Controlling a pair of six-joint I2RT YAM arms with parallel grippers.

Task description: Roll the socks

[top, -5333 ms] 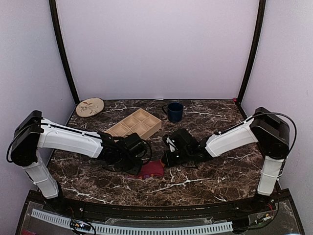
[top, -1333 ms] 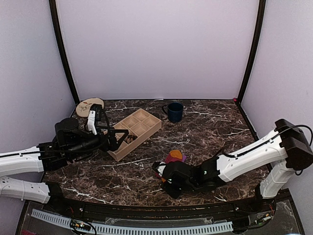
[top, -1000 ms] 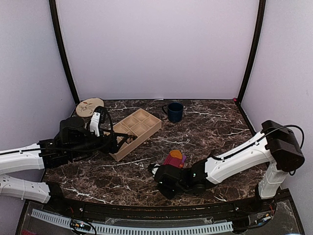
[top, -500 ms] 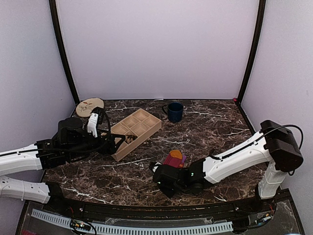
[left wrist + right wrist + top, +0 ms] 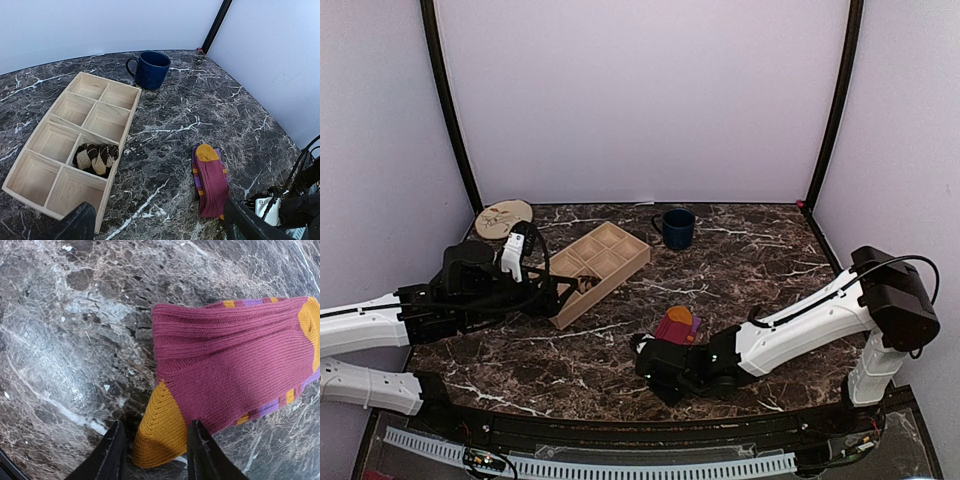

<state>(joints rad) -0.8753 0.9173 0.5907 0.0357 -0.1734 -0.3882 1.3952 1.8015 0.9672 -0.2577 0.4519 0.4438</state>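
Note:
One of the socks, purple with an orange tip and orange stripes [image 5: 677, 325] [image 5: 210, 182] [image 5: 235, 360], lies flat on the marble table. My right gripper [image 5: 156, 422] [image 5: 662, 350] is low at its near end, jaws apart, straddling the orange end, with a small gap on the left side. The other sock, dark brown with tan argyle diamonds [image 5: 96, 157] [image 5: 582, 284], sits as a small bundle in one compartment of the wooden tray [image 5: 125, 125] [image 5: 620, 262]. My left gripper [image 5: 160, 227] [image 5: 558, 292] hovers open and empty beside the tray.
A dark blue mug [image 5: 676, 227] [image 5: 150, 69] stands behind the tray. A round patterned plate [image 5: 503, 217] lies at the back left corner. Dark posts and pale walls close in the table on three sides.
The right jaws are now wider apart around the sock's orange end and the arm has edged slightly right. The left arm, earlier at the table's middle, now stays by the tray.

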